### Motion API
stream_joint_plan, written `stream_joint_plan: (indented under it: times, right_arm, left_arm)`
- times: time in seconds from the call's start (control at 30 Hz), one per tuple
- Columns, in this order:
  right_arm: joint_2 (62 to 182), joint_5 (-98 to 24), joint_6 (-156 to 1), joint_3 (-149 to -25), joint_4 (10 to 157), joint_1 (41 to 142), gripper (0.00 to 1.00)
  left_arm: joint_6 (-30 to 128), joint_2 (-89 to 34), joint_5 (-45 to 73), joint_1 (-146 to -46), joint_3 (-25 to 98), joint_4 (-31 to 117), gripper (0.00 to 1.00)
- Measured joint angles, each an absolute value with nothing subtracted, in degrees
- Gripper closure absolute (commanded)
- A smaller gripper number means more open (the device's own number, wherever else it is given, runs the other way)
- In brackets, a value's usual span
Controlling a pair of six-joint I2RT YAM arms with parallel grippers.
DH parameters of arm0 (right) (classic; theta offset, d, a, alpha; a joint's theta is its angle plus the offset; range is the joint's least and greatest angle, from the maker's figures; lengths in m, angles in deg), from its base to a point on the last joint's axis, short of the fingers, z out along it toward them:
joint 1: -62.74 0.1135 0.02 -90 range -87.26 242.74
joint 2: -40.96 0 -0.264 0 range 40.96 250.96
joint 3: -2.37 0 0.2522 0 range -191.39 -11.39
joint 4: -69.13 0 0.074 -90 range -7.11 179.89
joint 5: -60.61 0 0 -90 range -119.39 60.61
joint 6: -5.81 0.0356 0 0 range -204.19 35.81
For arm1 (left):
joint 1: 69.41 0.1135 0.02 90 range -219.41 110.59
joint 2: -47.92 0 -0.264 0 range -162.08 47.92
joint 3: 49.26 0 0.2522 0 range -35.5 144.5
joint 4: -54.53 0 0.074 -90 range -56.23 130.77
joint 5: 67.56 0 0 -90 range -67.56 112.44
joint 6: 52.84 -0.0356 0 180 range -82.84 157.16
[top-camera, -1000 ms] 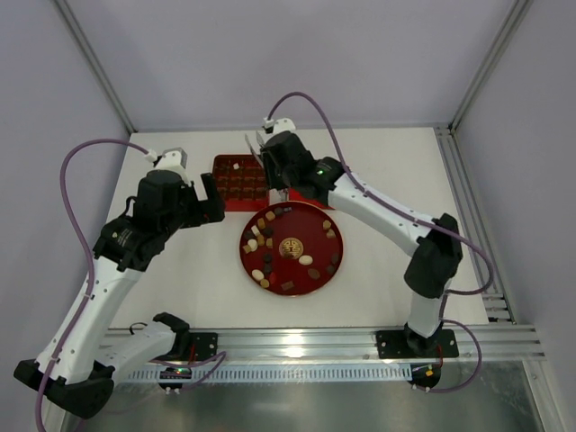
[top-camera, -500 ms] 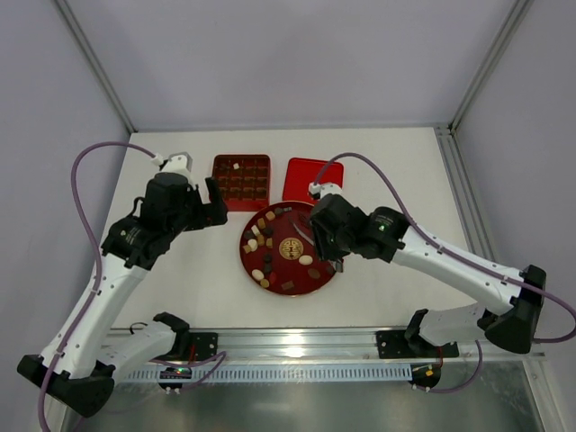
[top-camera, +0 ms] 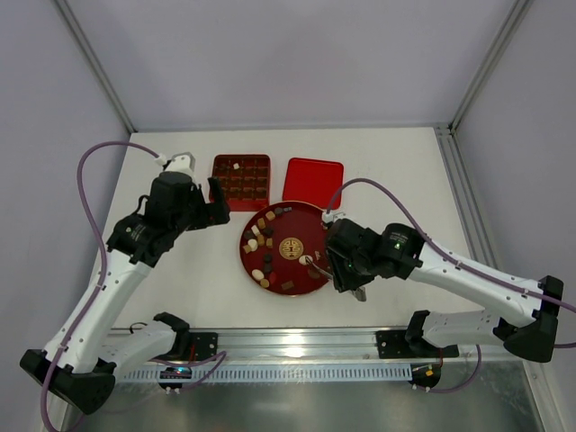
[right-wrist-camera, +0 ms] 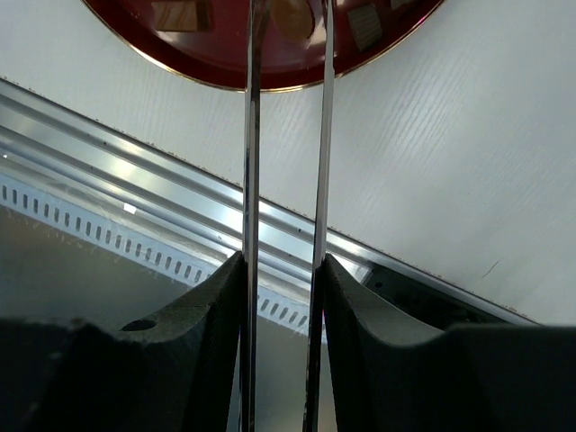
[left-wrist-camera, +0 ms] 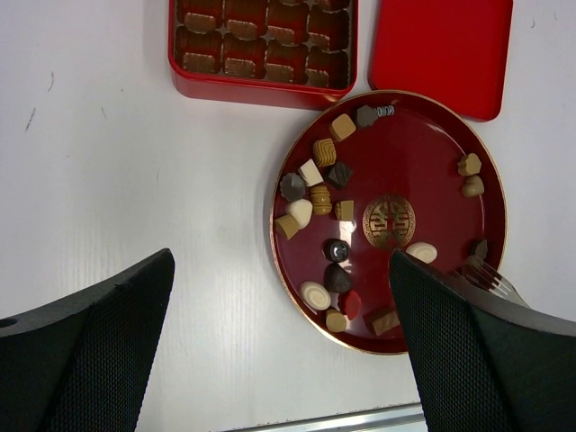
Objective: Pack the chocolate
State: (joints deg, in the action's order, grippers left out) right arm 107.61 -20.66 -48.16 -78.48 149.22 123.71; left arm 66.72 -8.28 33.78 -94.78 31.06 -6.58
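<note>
Several chocolate pieces (top-camera: pixel 263 236), dark brown, tan and cream, lie on the round red plate (top-camera: pixel 320 225) with a gold emblem. A few more sit in the red grid box (top-camera: pixel 241 179) behind it. My right gripper (top-camera: pixel 337 270) is shut on thin metal tongs (right-wrist-camera: pixel 250 135), whose tips (top-camera: pixel 311 263) reach over the plate's near right part beside a cream oval piece. My left gripper (top-camera: pixel 216 200) is open and empty, high above the table left of the plate. In the left wrist view the pieces (left-wrist-camera: pixel 315 175), plate (left-wrist-camera: pixel 423 162) and box (left-wrist-camera: pixel 261 87) show below my left gripper (left-wrist-camera: pixel 279 270).
A flat red lid (top-camera: pixel 313 179) lies right of the box, touching the plate's far edge. A metal rail (top-camera: pixel 297 340) runs along the table's near edge, close under the right wrist (right-wrist-camera: pixel 135 180). Grey walls enclose the table.
My right arm has swung from over the grid box at the back to the plate's near right side, carrying the tongs. The left arm has shifted only slightly.
</note>
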Motion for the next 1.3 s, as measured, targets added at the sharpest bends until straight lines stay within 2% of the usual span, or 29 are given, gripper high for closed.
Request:
stream_joint_plan:
  times: [0.9,1.1,1.3]
  right_arm:
    - [111.3,-23.6,-48.7,-75.3,149.3,124.5,0.6]
    - [112.6,-23.5,-49.6,-75.3,148.1,124.5,0.68]
    - [112.7,-23.2,-49.6,-75.6,148.3,124.5,0.72]
  left_arm:
    - [66.7,-8.3,33.7,-94.8,29.8,-6.1,0.0]
    - [66.7,-8.3,33.7,-94.8,29.7,-6.1,0.0]
    - [66.7,-8.3,33.7,-94.8,29.4,-5.8,0.0]
